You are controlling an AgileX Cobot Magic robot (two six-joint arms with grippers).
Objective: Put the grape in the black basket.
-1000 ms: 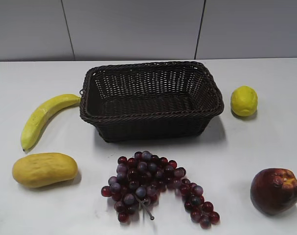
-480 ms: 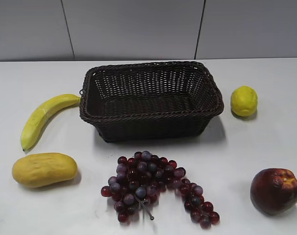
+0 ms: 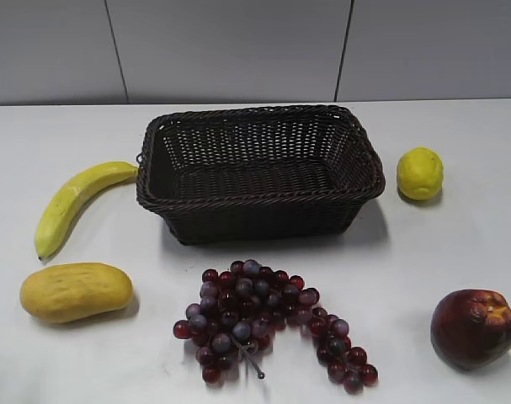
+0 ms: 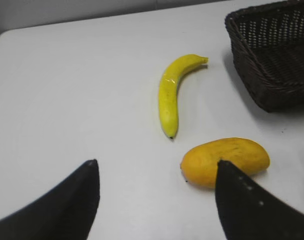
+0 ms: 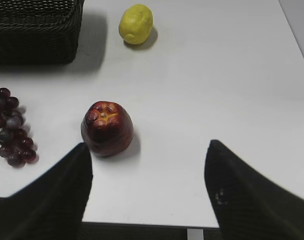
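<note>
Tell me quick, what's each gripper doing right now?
Left gripper: open, holding nothing.
Right gripper: open, holding nothing.

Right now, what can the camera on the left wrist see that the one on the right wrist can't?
Only the left wrist view shows the banana and the mango, with the open left gripper hovering above the table. Only the right wrist view shows the lemon, the apple, part of the grape bunch, and the open right gripper. Both catch a part of the black basket and the white table.
</note>
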